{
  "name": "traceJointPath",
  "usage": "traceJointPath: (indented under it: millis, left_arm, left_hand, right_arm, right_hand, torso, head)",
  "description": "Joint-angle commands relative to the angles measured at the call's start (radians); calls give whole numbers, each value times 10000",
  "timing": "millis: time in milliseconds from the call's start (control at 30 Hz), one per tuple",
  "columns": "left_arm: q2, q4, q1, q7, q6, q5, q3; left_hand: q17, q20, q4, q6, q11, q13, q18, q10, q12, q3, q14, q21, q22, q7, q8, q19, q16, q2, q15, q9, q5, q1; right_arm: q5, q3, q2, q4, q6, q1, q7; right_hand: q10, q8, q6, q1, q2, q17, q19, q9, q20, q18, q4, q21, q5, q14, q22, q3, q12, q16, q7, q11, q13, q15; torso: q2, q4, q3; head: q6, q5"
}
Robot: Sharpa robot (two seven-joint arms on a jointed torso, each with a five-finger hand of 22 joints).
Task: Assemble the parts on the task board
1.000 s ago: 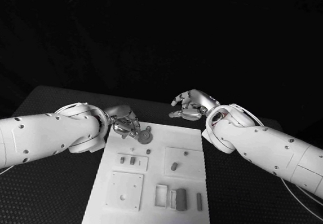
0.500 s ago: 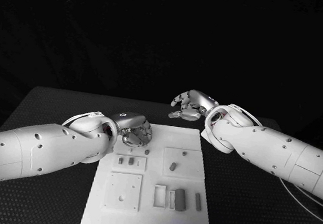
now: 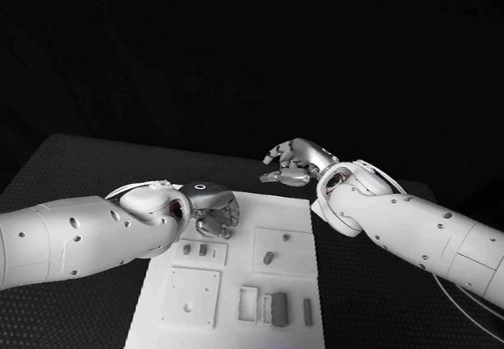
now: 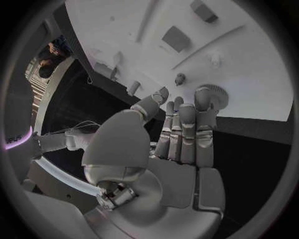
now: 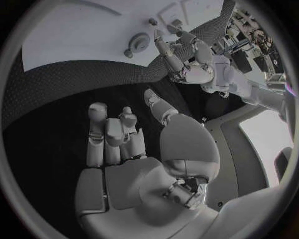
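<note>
The white task board (image 3: pixel 285 339) lies in the middle of the black table. My left hand (image 3: pixel 206 208) is low over its far left corner, fingers curled and thumb close to them. In the left wrist view its fingertips (image 4: pixel 206 97) reach a round grey gear (image 4: pixel 218 94), and I see nothing gripped. A small peg (image 4: pixel 180 78) stands beside the gear. The right wrist view shows the gear (image 5: pixel 138 40) flat on the board (image 5: pixel 74 35) next to the left hand (image 5: pixel 187 59). My right hand (image 3: pixel 292 164) hovers beyond the board's far edge, fingers loosely spread and empty.
Small grey pieces (image 3: pixel 269 256) sit in the board's middle blocks. A square plate (image 3: pixel 193 296) and several upright rectangular parts (image 3: pixel 280 309) are on the near half. Black table surface (image 3: pixel 87 168) lies open on both sides of the board.
My left arm has swung in and rolled over, and the hand now covers the gear that lay exposed beside it. The right hand has barely shifted.
</note>
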Motion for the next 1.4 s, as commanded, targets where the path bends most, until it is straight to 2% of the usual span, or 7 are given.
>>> traceJointPath:
  millis: [33,300,533,667,1133,1400]
  left_arm:
    - [71,-67,-55,-310,253,-709,3]
    - [163,-196,-124,-415,229,-897,3]
    - [219,-298,-168,-483,292,-905,3]
    - [248,-393,-203,-536,409,-904,4]
    - [400,-593,-293,-493,366,-903,7]
    - [542,-701,-399,-488,414,-904,10]
  left_hand:
    - [53,-1,16,50,7,-18,939,74,-95,-77,155,130,107,5,-57,181,166,2,-7,-44,-11,-62]
    - [167,6,19,-78,33,-80,1145,45,-360,-102,494,458,434,-2,-133,552,549,-61,14,-183,-7,-4]
    - [148,34,22,-101,60,-124,1239,1,-498,-96,644,564,466,-6,-142,667,622,-59,40,-238,-1,-15]
    - [132,49,46,-69,73,-152,1322,18,-586,-81,805,681,473,22,-119,805,698,53,51,-275,39,-124]
    - [102,49,40,-29,58,-148,1389,148,-610,-38,918,783,470,40,-91,884,737,121,38,-311,53,-184]
    - [89,44,43,11,44,-141,1411,217,-618,0,969,830,469,71,-66,916,756,167,26,-325,72,-199]
  right_arm:
    - [-6,5,-7,33,45,-6,62]
    - [-6,5,7,55,49,-5,64]
    - [-6,5,24,68,53,-5,65]
    - [-6,5,32,76,60,-5,66]
    - [-7,6,44,124,55,-5,65]
    - [-7,6,54,139,60,-5,62]
  right_hand:
    - [-71,-48,-172,8,98,-16,23,-8,-21,613,-59,-62,67,-46,141,-7,-3,-58,278,-21,-13,27]
    - [-70,-48,-172,8,100,-16,24,-8,-21,613,-59,-62,66,-46,141,-7,-2,-58,278,-21,-14,27]
    - [-70,-47,-171,8,102,-16,25,-8,-21,613,-59,-62,66,-45,142,-7,-1,-57,279,-21,-14,28]
    - [-70,-47,-170,6,103,-16,26,-7,-21,613,-59,-62,66,-44,142,-8,0,-56,279,-20,-15,28]
    - [-69,-46,-169,4,107,-16,28,-7,-21,613,-58,-62,66,-42,143,-9,2,-55,279,-20,-16,29]
    - [-69,-46,-169,4,109,-16,29,-7,-21,613,-59,-62,66,-41,144,-9,3,-54,279,-20,-17,29]
  torso:
    - [-2,2,-1]
    - [-14,19,-7]
    - [-8,19,-11]
    - [-1,5,-10]
    - [-13,17,-14]
    - [-13,12,-9]
  head:
    - [-30,-29]
    - [-91,-81]
    - [-130,-90]
    - [-125,-125]
    - [-202,-129]
    - [-221,-139]
